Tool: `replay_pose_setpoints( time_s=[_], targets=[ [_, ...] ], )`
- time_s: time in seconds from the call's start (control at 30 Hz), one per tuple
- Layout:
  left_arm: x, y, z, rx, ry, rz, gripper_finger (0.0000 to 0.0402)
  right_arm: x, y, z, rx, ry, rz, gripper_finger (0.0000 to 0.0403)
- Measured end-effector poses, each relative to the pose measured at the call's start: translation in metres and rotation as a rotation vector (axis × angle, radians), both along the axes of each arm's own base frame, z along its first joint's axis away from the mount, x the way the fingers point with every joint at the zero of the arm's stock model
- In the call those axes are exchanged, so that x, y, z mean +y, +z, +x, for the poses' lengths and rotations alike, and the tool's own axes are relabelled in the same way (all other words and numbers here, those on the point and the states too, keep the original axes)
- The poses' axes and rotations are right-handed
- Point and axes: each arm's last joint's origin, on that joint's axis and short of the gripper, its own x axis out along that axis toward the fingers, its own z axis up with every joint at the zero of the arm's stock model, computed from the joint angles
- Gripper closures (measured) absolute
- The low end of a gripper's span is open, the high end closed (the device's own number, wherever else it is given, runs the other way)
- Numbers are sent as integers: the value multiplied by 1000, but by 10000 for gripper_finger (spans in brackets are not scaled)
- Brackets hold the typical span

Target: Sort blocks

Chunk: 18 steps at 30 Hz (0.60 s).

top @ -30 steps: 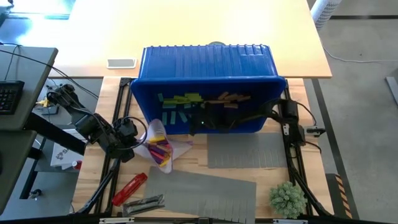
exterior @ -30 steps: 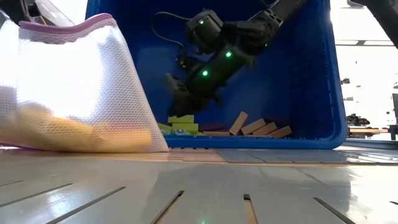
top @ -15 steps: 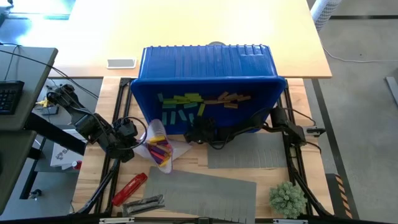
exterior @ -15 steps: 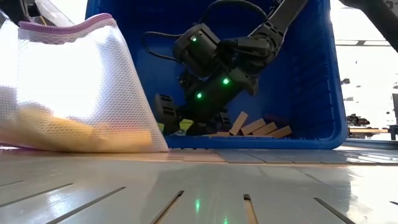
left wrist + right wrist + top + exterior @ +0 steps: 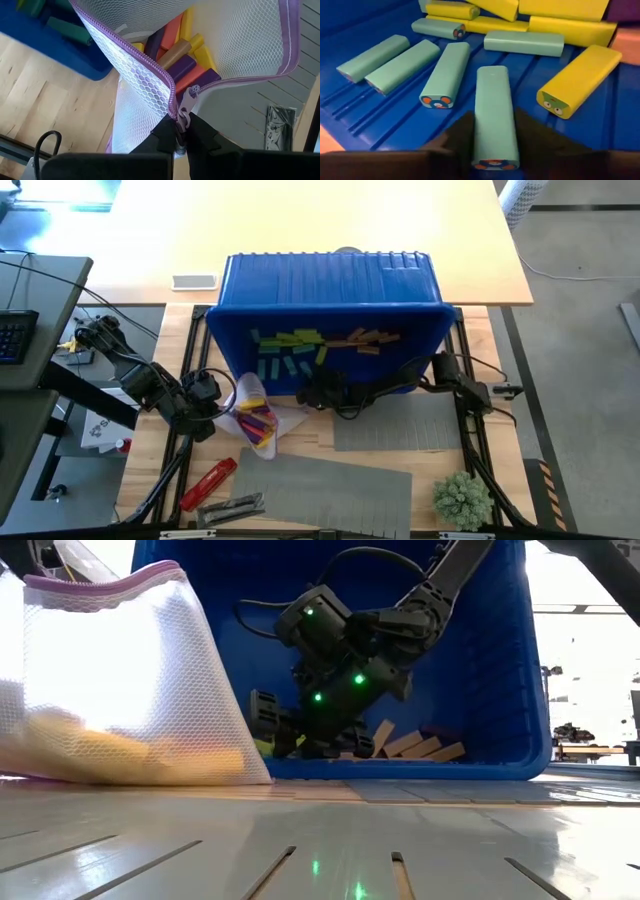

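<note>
A blue bin (image 5: pixel 330 280) lies tipped on its side, its opening toward the table's near edge. Teal, yellow-green and tan blocks (image 5: pixel 300 340) lie loose on its ribbed lower wall. My right gripper (image 5: pixel 308 392) reaches into the opening, low down, shut on one teal block (image 5: pixel 492 110). To the bin's left lies a white mesh bag (image 5: pixel 255 415) with purple zipper trim, holding purple, orange, yellow and tan blocks (image 5: pixel 185 65). My left gripper (image 5: pixel 213 408) is shut on the bag's zipper. My left gripper pinches the bag's metal zipper pull (image 5: pixel 182 107) between its two fingertips, at the end of the purple zipper, slanting down from the table's left. The mouth stands open and the bag's body rests on the table. My right gripper pinches the teal block's two long sides (image 5: pixel 479 135), at its near end. The fingers (image 5: pixel 460 137) lie along the block and come slanting down from the near side. The block lies flat on the bin's ribbed wall.
Other teal blocks (image 5: pixel 445 75) and a yellow-green one (image 5: pixel 580 80) lie close beside the held block. Grey mats (image 5: pixel 340 490) cover the near table. A red oblong object (image 5: pixel 208 482), a metal piece (image 5: pixel 232 506) and a green tuft (image 5: pixel 462 498) sit near the front edge.
My right gripper has sunk from the middle of the bin to its lower wall and has rolled about its own axis. The bag and my left gripper have stayed where they were.
</note>
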Motion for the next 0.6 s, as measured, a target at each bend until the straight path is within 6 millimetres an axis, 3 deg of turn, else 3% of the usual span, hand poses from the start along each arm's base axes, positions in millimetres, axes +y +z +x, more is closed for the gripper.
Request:
replay_pose_setpoints(
  time_s=[0.1, 0.3, 0.6],
  targets=[
    [0, 0, 0, 0, 4, 0, 401, -2, 7, 1, -26, 18, 53, 316],
    [1, 0, 0, -7, 35, -8, 401, -2, 39, -2, -3, 102, 30, 316],
    [1, -1, 1, -21, 52, 13, 401, 14, 124, -12, -125, 214, -11, 316]
  ],
)
